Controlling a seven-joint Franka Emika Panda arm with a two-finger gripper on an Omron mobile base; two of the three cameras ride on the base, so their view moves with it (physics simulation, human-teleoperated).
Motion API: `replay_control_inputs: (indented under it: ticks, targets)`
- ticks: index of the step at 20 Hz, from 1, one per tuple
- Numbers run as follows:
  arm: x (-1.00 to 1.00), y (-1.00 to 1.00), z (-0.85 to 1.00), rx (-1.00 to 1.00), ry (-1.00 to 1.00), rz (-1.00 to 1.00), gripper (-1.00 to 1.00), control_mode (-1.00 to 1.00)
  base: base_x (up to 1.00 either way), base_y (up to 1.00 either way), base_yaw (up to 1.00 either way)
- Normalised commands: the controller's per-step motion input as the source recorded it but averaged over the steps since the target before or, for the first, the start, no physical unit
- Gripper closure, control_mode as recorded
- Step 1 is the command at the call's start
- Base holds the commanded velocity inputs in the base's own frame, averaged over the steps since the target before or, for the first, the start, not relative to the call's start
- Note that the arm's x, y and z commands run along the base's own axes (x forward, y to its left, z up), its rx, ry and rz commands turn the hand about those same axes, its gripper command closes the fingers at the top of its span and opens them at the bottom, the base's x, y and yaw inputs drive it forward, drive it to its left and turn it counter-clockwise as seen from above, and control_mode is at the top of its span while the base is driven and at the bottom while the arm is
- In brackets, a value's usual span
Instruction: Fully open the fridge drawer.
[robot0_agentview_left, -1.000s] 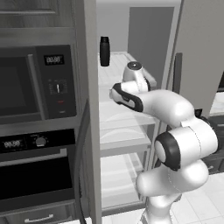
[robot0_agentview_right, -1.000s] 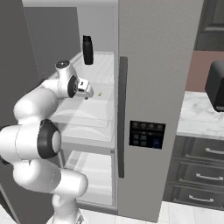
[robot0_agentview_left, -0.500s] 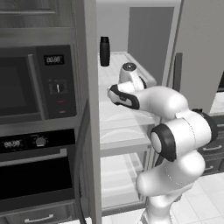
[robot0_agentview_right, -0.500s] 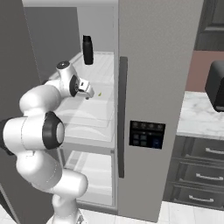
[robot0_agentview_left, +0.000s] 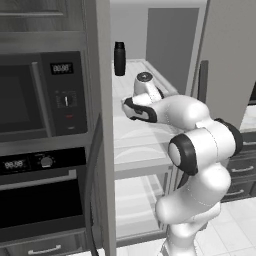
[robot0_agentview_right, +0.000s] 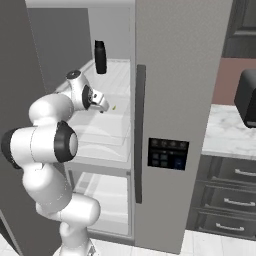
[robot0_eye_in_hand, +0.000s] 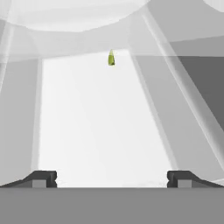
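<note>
From the left base view, the white jointed arm bends up from the lower right and reaches leftward into the open fridge, its wrist level above the wide, shallow, translucent whitish plastic fridge drawer (robot0_agentview_left: 137, 150), whose front panel carries a faint curved arch line and sits pulled out toward the near side; a black cylindrical bottle (robot0_agentview_left: 119, 58) stands upright on the flat white shelf (robot0_agentview_left: 145, 70) at the far back, and a dark built-in microwave (robot0_agentview_left: 37, 92) with an oven below it occupies the left. The right base view shows the same reach from the other side: the hand (robot0_agentview_right: 102, 106) points down and right over the drawer (robot0_agentview_right: 102, 135), a small green speck (robot0_agentview_right: 113, 107) lies just beside it, and the grey fridge door (robot0_agentview_right: 175, 100) with a dark control panel stands to the right. In the hand view, the two dark fingertips (robot0_eye_in_hand: 41, 178) sit spread wide apart, pinching nothing, over a smooth pale surface with that small green object (robot0_eye_in_hand: 111, 57) farther ahead.
</note>
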Motion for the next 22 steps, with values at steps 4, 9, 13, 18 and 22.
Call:
replay_control_inputs:
  ticks: [4,9,13,18,22]
  targets:
    - [0.26,0.00,-0.22,0.00,0.00,-0.06,-1.00,-1.00,0.00,0.00,0.00]
    - [0.06,0.00,-0.27,0.00,0.05,-0.06,-1.00,-1.00,0.00,0.00,0.00]
    - [-0.51,-0.20,-0.32,0.00,0.25,-0.10,-1.00,-1.00,0.00,0.00,0.00]
    - [-0.84,-0.36,-0.29,-0.01,0.37,-0.11,-1.00,-1.00,0.00,0.00,0.00]
    - [-0.99,-0.42,-0.25,-0.04,0.42,-0.11,-1.00,-1.00,0.00,0.00,0.00]
